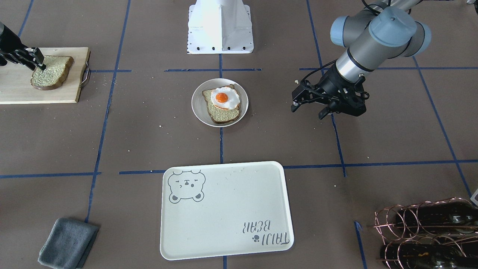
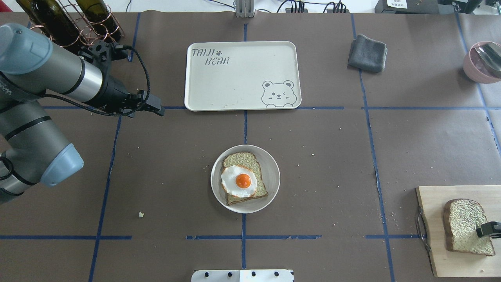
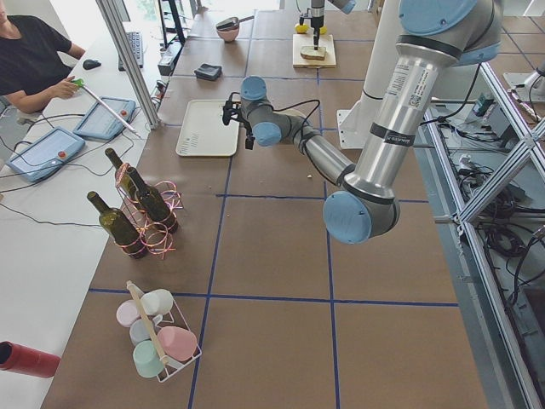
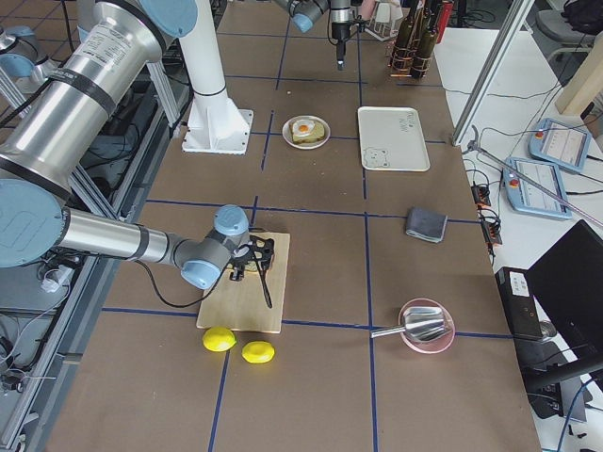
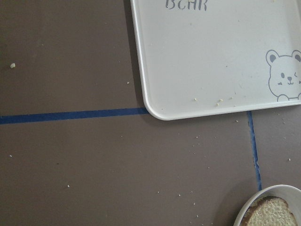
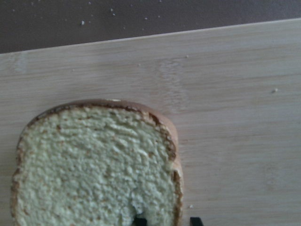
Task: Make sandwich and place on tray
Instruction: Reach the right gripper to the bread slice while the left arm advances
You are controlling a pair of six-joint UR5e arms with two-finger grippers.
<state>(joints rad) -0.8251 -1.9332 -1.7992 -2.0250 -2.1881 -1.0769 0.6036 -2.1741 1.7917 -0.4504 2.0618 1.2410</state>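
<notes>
A small off-white plate [image 1: 198,108] at the table's middle holds one bread slice [image 2: 238,158] with a fried egg [image 1: 224,98] on top. A second bread slice [image 1: 52,73] lies flat on the wooden cutting board [image 1: 15,86]. My right gripper [image 1: 39,61] is closing on this slice's crust edge; in the right wrist view one fingertip [image 6: 136,219] dents the slice [image 6: 94,165]. My left gripper [image 1: 308,111] is open and empty, hovering beside the plate. The cream bear tray [image 1: 231,201] holds nothing and also shows in the left wrist view [image 5: 211,56].
A grey cloth [image 1: 69,243] lies by the tray. A copper rack of wine bottles [image 1: 429,231] stands behind my left arm. A pink bowl [image 2: 483,60] sits at the far right. Two lemons [image 4: 219,339] lie by the cutting board.
</notes>
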